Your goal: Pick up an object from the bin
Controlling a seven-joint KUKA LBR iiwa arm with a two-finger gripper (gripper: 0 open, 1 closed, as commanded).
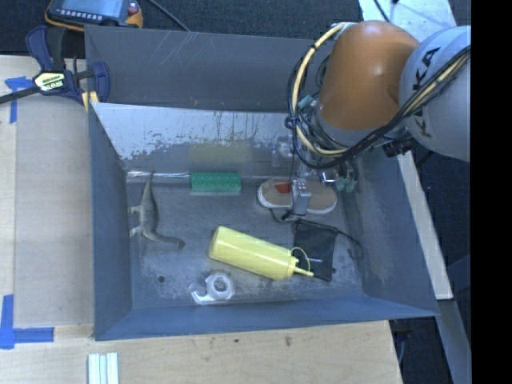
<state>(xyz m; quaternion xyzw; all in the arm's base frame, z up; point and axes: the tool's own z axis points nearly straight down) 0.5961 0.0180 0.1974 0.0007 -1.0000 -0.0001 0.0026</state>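
My gripper (301,198) hangs below the arm's orange cover at the back right of the bin. Its tip is low over a small tan and white shoe (282,194) with a red inside, which lies by the back wall. Just in front of the gripper lies a flat black pouch (317,245). A yellow squeeze bottle (252,252) lies on its side in the front middle, its nozzle resting against the pouch.
A green block (215,183) lies at the back wall, left of the shoe. A grey toy lizard (146,218) lies at the left. A clear tape roll (214,287) sits near the front wall. The arm and its cables cover the back right corner.
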